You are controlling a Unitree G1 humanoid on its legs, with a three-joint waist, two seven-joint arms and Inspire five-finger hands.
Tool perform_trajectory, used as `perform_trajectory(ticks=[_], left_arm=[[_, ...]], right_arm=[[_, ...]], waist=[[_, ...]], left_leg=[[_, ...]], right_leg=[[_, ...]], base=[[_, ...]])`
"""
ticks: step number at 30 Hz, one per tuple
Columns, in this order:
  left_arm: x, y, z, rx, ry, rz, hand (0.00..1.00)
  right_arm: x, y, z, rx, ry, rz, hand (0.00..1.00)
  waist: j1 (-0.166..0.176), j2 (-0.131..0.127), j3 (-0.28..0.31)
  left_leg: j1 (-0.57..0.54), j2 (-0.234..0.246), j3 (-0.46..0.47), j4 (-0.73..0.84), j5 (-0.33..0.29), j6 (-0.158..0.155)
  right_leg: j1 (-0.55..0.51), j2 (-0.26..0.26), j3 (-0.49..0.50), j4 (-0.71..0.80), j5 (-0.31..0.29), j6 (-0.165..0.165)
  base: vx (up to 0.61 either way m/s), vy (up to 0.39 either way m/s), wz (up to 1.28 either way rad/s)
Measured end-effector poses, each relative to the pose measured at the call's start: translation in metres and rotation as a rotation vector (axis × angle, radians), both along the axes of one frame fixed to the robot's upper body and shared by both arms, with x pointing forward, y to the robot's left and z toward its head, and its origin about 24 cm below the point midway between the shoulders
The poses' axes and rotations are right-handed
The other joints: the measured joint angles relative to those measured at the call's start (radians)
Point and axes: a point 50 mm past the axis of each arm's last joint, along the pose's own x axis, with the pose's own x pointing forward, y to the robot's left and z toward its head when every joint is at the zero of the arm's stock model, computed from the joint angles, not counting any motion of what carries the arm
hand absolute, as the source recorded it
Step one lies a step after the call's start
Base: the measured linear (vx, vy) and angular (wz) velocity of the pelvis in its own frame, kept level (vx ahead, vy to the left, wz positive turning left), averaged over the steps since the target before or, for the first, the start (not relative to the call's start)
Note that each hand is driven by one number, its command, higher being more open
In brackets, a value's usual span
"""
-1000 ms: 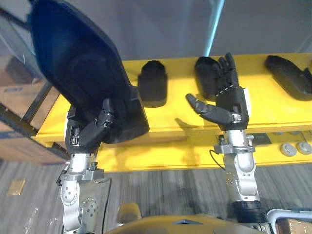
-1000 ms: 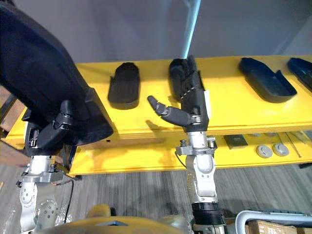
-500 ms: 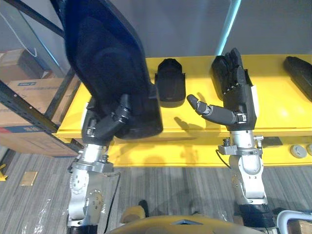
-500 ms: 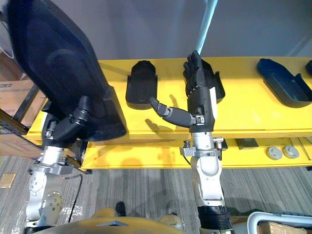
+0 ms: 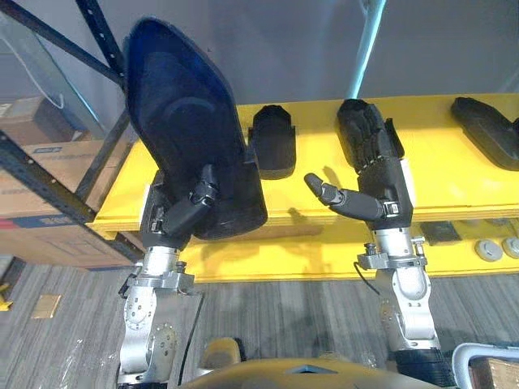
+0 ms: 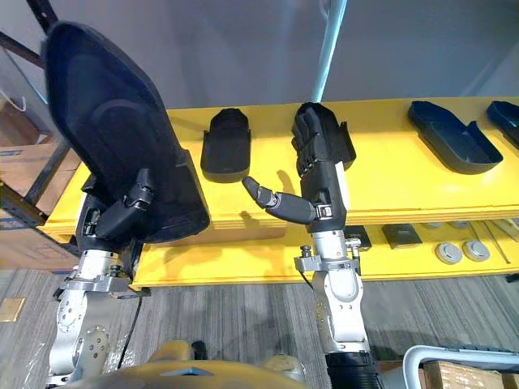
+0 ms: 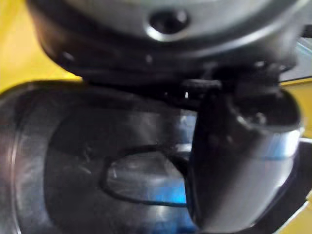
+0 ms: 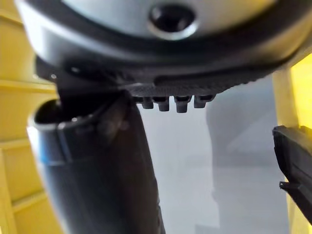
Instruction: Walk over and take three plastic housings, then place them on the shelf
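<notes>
Both eye views have shifted since the earlier frames, so the camera has moved; against the shelf (image 5: 454, 174) the two arms keep much the same places, the right thumb sitting slightly lower than before. The left robot hand (image 5: 182, 215) is clamped on the large housing (image 5: 182, 121), with its thumb curled over the near, lower end and its fingers hidden behind; the left wrist view shows that thumb (image 7: 234, 161) pressed on the glossy inner face; the shell is dark, smooth plastic, long and scooped, rounded at its far tip and squared at the gripped end; it stands nearly upright, leaning left, raised in front of the shelf's left end. The right robot hand (image 5: 381, 174) is spread wide and holds nothing; its straight fingers point away over the middle housing (image 5: 350, 107), though contact cannot be judged; its thumb juts left, clear of the shelf edge. A small housing (image 5: 272, 142), matt black, short and blunt, lies flat on the shelf between the raised shell and the right robot hand; a long housing (image 5: 486, 134) lies well to the right, shallow and trough-like. The shelf is a smooth yellow board; a lower yellow ledge carries round grey discs (image 6: 450, 253); cardboard boxes (image 5: 40, 178) sit at the left behind a dark metal frame (image 5: 45, 36); the floor (image 5: 284, 316) is grey wood-grain planking.
</notes>
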Motion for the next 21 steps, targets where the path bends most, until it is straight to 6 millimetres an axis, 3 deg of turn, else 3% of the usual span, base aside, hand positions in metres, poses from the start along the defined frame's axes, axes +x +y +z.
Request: perform_trajectory(ticks=[2, 4, 5, 6, 7, 9, 13, 16, 17, 18, 21], left_arm=[[0.0, 0.0, -0.004, 0.019, 0.023, 0.014, 0.0], [0.0, 0.0, -0.008, 0.022, 0.043, 0.018, 0.0], [0.0, 0.0, -0.008, 0.023, 0.043, 0.015, 0.0], [-0.001, 0.0, -0.007, 0.031, 0.036, 0.005, 0.0], [0.002, 0.001, -0.004, 0.058, 0.022, -0.002, 0.0], [0.001, 0.011, -0.003, 0.102, 0.035, 0.023, 0.0], [-0.004, 0.043, -0.002, 0.159, 0.09, 0.149, 0.0], [-0.005, 0.045, -0.003, 0.168, 0.105, 0.201, 0.0], [-0.005, 0.044, -0.004, 0.155, 0.11, 0.214, 0.0], [-0.004, 0.043, -0.004, 0.148, 0.112, 0.217, 0.0], [-0.004, 0.037, -0.009, 0.099, 0.134, 0.257, 0.0]], right_arm=[[0.0, 0.0, 0.001, 0.001, -0.003, -0.004, 1.0], [0.0, -0.002, 0.001, 0.015, -0.004, -0.024, 1.0], [0.0, -0.002, 0.001, 0.02, -0.007, -0.031, 1.0], [-0.001, -0.003, 0.002, 0.029, -0.017, -0.046, 1.0], [-0.001, -0.003, 0.001, 0.045, -0.016, -0.058, 1.0], [0.0, 0.009, -0.003, 0.085, 0.003, -0.035, 1.0], [0.001, 0.037, -0.002, 0.065, -0.004, 0.073, 1.0], [0.001, 0.032, -0.002, 0.042, -0.008, 0.056, 1.0], [0.002, 0.028, -0.001, 0.02, -0.011, 0.038, 1.0], [0.002, 0.026, 0.0, 0.006, -0.014, 0.031, 1.0], [0.003, 0.014, 0.0, -0.024, -0.004, 0.013, 1.0]], waist=[[-0.008, 0.009, -0.003], [-0.023, 0.03, -0.016], [-0.03, 0.043, -0.024], [-0.039, 0.071, -0.042], [-0.038, 0.073, -0.046], [-0.02, 0.022, -0.042], [-0.003, -0.013, -0.047], [-0.006, -0.009, -0.047], [-0.011, 0.01, -0.041], [-0.013, 0.01, -0.041], [-0.022, 0.047, -0.026]], left_leg=[[-0.006, 0.037, 0.015, 0.031, -0.012, -0.004], [0.022, 0.059, 0.03, 0.006, -0.022, -0.025], [0.043, 0.06, 0.037, -0.024, -0.026, -0.044], [0.069, 0.06, 0.046, -0.089, -0.037, -0.087], [0.095, 0.039, 0.054, -0.139, -0.068, -0.133], [0.098, -0.004, 0.081, -0.148, -0.07, -0.109], [0.109, -0.005, 0.113, -0.151, -0.08, -0.099], [0.097, 0.012, 0.11, -0.145, -0.086, -0.108], [0.073, 0.024, 0.104, -0.125, -0.091, -0.115], [0.068, 0.033, 0.103, -0.113, -0.092, -0.116], [0.059, 0.059, 0.104, -0.119, -0.078, -0.129]], right_leg=[[-0.014, -0.02, 0.001, 0.018, -0.001, 0.007], [-0.029, -0.059, 0.003, 0.034, -0.001, 0.046], [-0.032, -0.071, 0.004, 0.033, 0.005, 0.061], [-0.036, -0.073, 0.004, 0.03, 0.019, 0.082], [-0.036, -0.089, 0.008, 0.025, 0.04, 0.11], [-0.038, -0.122, 0.023, -0.008, 0.085, 0.104], [-0.028, -0.104, -0.019, -0.044, 0.123, 0.093], [-0.025, -0.088, -0.028, -0.051, 0.122, 0.093], [-0.033, -0.073, -0.034, -0.054, 0.122, 0.094], [-0.036, -0.065, -0.034, -0.058, 0.122, 0.094], [-0.044, -0.032, -0.032, -0.084, 0.133, 0.098]], base=[[-0.05, 0.064, 0.06], [-0.03, 0.234, 0.01], [0.04, 0.38, 0.09], [0.08, 0.437, 0.2], [0.09, 0.37, 0.18], [0.05, 0.26, -0.1], [0.03, 0.094, -0.18], [-0.02, -0.014, 0.01], [-0.05, -0.057, 0.02], [-0.06, -0.076, -0.02], [-0.04, -0.083, -0.1]])
